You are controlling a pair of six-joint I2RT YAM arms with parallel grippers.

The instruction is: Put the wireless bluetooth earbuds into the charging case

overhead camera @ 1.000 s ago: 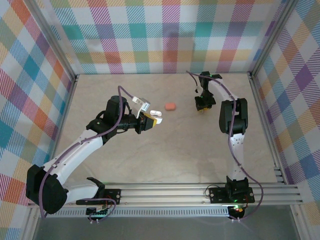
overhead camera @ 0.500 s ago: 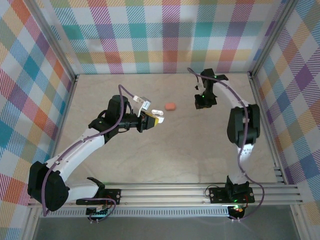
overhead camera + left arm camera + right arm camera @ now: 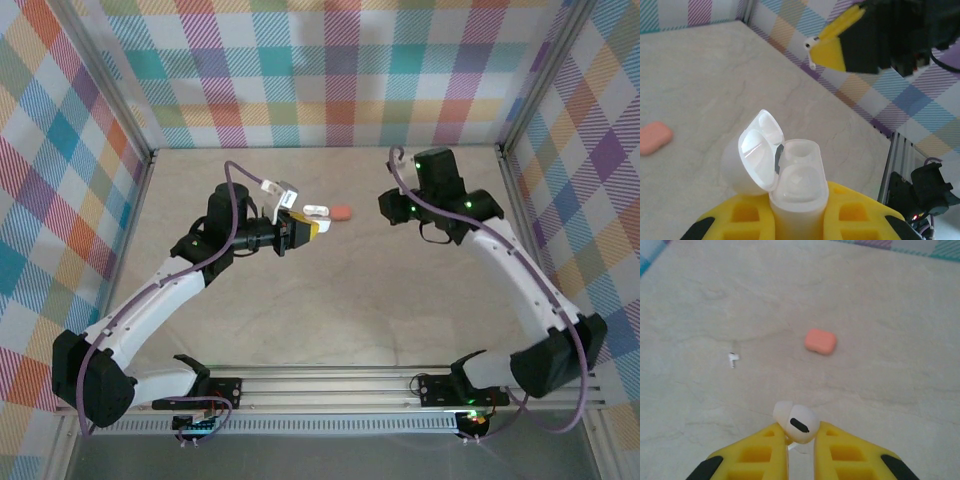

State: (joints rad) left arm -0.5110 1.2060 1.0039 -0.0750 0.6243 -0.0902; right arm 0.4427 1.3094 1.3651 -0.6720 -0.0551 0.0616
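Alignment of earbud and case before insertion. The left gripper [image 3: 799, 217] is clamped on the upright white charging case [image 3: 799, 175], its lid [image 3: 755, 150] swung open and its sockets, apparently empty, facing out along the fingers. The right gripper [image 3: 796, 445] pinches a white earbud [image 3: 796, 423] by the stem, head protruding past the fingertips. From above the grippers face each other, well apart, the held earbud to the case's right. A pink case [image 3: 820, 341] and a loose white earbud [image 3: 733, 358] lie on the table [image 3: 880, 300].
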